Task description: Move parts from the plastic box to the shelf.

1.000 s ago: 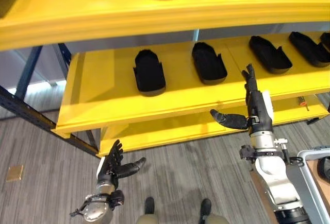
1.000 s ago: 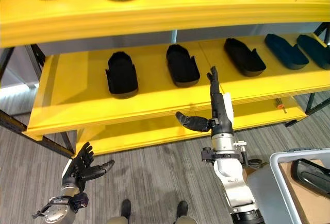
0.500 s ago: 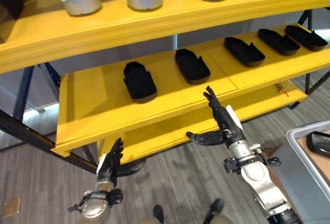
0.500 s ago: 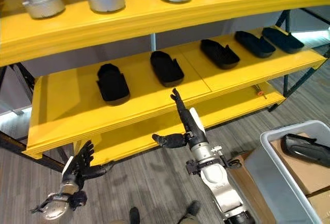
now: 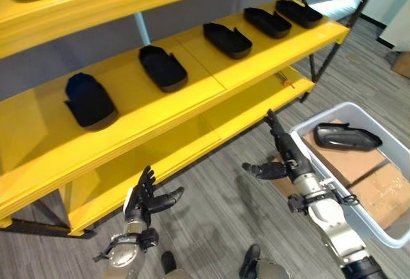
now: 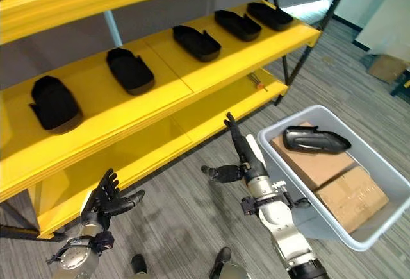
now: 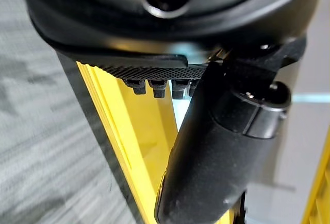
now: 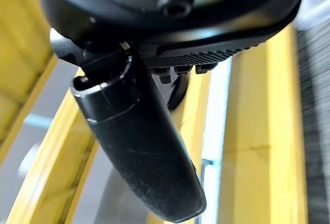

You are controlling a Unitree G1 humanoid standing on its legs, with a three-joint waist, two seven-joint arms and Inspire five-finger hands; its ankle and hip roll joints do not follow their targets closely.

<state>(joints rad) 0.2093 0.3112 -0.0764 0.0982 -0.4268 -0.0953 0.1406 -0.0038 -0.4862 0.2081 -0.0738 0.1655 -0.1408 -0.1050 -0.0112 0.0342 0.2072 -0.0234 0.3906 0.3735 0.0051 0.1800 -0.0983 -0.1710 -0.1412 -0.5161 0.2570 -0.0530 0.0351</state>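
Two silver-grey arms end in dark hands: the left hand (image 5: pixel 146 201) and right hand (image 5: pixel 284 158) each show a white back-of-hand cover. Ribbed black palm edges and small screws show close up.

Shelf (image 5: pixel 192 99): yellow painted boards, smooth, slight sheen. Parts (image 5: pixel 163 67) on shelf: black moulded plastic, matt. Plastic box (image 6: pixel 378 163): pale grey, smooth. Cardboard (image 6: pixel 349 192) inside box: brown, matt. Floor (image 6: pixel 186 215): grey, streaked wood-grain look. Hands (image 6: pixel 246 160): dark, smooth plastic.
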